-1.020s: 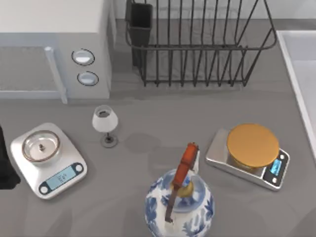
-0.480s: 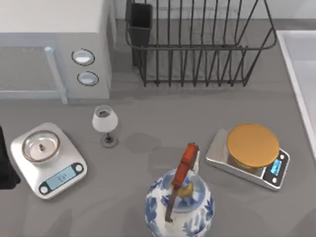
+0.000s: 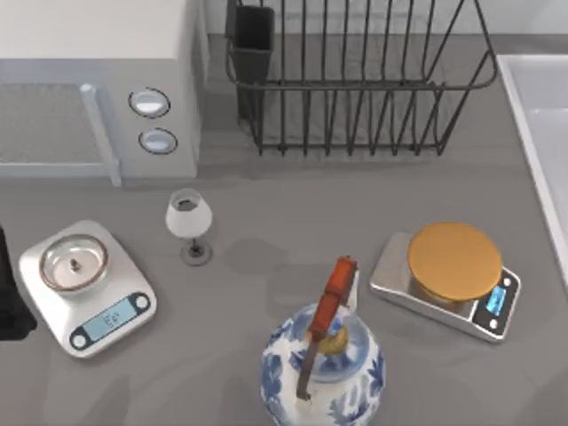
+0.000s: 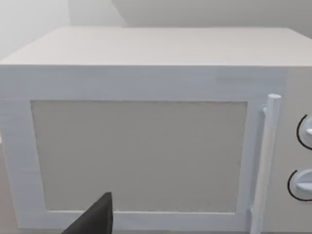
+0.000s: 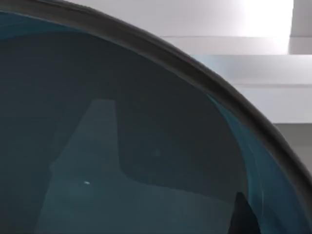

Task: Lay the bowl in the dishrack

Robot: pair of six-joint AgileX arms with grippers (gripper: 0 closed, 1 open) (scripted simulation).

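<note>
The bowl [image 5: 146, 146] is dark blue with a grey rim and sits very close to the camera in the right wrist view. My right gripper [image 5: 163, 190] is shut on its wall, one dark fingertip [image 5: 243, 214] in front and the other showing faintly through the bowl. The dishrack [image 3: 355, 84], black wire with upright tines and a dark cutlery cup [image 3: 253, 40] at its left corner, stands at the back of the table. My left arm [image 3: 7, 297] rests at the table's left edge, and its gripper [image 4: 95, 219] faces the microwave.
A white microwave [image 3: 98, 80] fills the back left. In front of it stand a wine glass [image 3: 189, 217] and a white scale [image 3: 87, 286]. A blue-and-white teapot [image 3: 324, 368] and a silver scale with an orange plate [image 3: 448, 275] occupy the front. A pale basin [image 3: 541, 115] borders the right.
</note>
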